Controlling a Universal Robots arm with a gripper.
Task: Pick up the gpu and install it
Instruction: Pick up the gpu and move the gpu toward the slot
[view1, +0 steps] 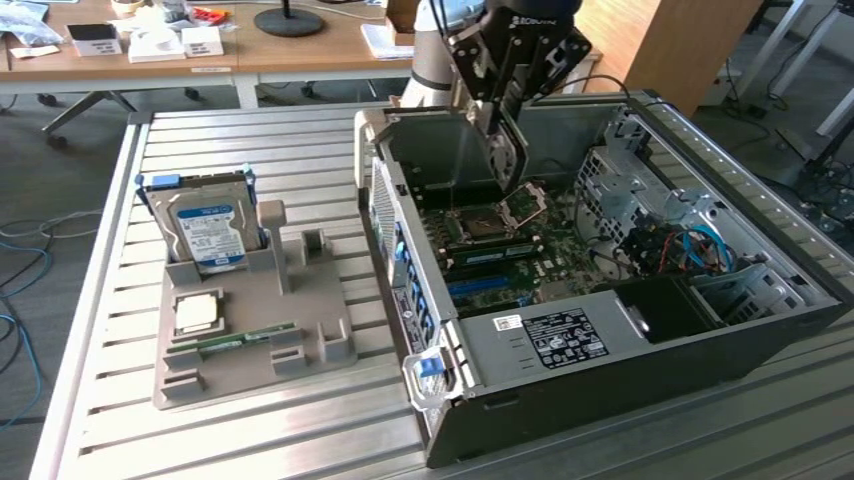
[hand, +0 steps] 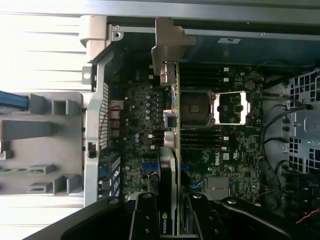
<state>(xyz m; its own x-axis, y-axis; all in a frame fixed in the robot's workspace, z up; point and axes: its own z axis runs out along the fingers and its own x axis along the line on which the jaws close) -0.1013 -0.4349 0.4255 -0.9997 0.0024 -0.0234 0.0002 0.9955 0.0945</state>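
My gripper (view1: 506, 100) is shut on the gpu (view1: 509, 150), a thin card that hangs edge-down over the open computer case (view1: 747, 340), above the motherboard (view1: 534, 250). In the wrist view the gpu (hand: 173, 125) appears edge-on between my two black fingers (hand: 145, 220), with its silver end bracket (hand: 167, 42) near the case's rear wall. The card's lower edge hovers above the board, beside the CPU socket (hand: 197, 107), and is apart from the blue slots (view1: 487, 290).
On the slatted table (view1: 267, 430), a grey holder (view1: 254, 350) at the exterior view's left carries a hard drive (view1: 207, 225), a square chip (view1: 196, 313) and a green RAM stick (view1: 234, 340). Cables (view1: 681, 250) and a power supply (view1: 561, 335) crowd the case. Desks stand behind.
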